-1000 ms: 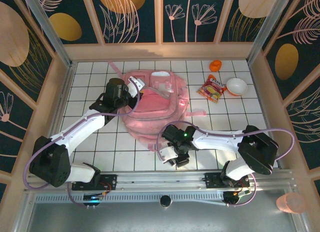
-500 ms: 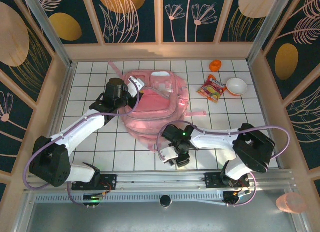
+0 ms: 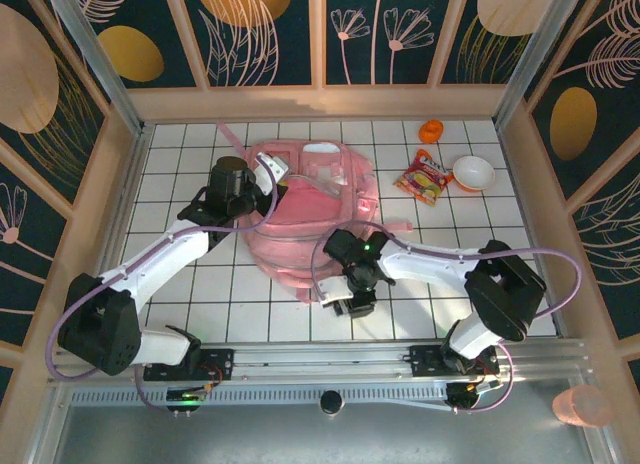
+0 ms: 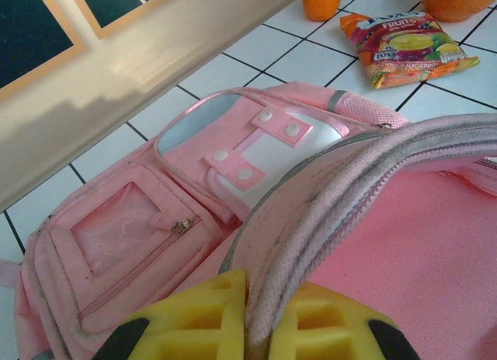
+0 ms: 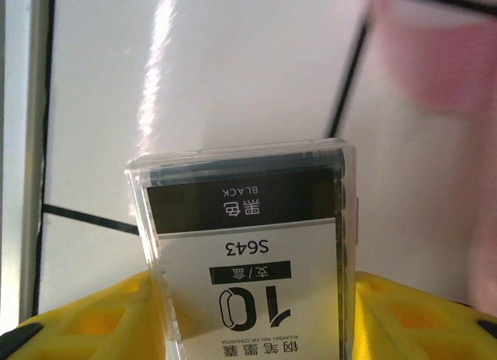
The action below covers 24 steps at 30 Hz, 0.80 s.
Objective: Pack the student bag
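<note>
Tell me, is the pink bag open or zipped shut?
Open. The bag has its unzipped rim pinched and lifted by the left gripper, with the pink lining showing beneath.

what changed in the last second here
The right gripper shifted slightly forward, toward the student bag, its jaws narrowing onto the clear box between them. The left gripper stayed clamped on the bag's zip rim; bag, snack packet and bowl did not move.
</note>
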Each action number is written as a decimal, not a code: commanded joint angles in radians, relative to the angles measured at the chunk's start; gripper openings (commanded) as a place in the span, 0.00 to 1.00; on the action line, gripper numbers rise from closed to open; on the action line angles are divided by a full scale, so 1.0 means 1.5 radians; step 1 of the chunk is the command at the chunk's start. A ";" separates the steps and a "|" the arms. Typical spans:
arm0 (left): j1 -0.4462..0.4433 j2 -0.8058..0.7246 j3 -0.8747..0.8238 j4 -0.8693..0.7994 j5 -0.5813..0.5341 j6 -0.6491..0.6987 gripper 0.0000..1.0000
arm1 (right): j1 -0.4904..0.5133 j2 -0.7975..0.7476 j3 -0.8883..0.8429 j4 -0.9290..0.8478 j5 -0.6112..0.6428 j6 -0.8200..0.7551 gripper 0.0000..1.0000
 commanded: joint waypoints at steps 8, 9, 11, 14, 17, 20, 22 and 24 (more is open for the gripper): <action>0.002 -0.036 0.009 0.055 0.088 -0.083 0.00 | -0.068 -0.083 0.154 0.007 -0.014 -0.017 0.43; 0.002 -0.036 0.011 0.055 0.101 -0.090 0.00 | -0.078 -0.090 0.165 0.030 -0.015 -0.020 0.44; 0.002 -0.034 0.014 0.055 0.121 -0.104 0.00 | -0.100 -0.100 0.177 0.079 -0.020 -0.025 0.44; 0.002 -0.034 0.013 0.053 0.138 -0.110 0.00 | -0.135 -0.097 0.185 0.163 -0.018 -0.027 0.45; 0.002 -0.035 0.014 0.053 0.148 -0.111 0.00 | -0.168 -0.063 0.212 0.215 -0.025 -0.021 0.45; 0.002 -0.038 0.017 0.052 0.154 -0.111 0.00 | -0.187 -0.022 0.243 0.233 -0.041 -0.014 0.45; 0.002 -0.040 0.017 0.050 0.150 -0.113 0.00 | -0.191 -0.008 0.255 0.246 -0.058 -0.013 0.45; 0.002 -0.040 0.017 0.052 0.153 -0.114 0.00 | -0.191 0.003 0.258 0.262 -0.060 -0.013 0.46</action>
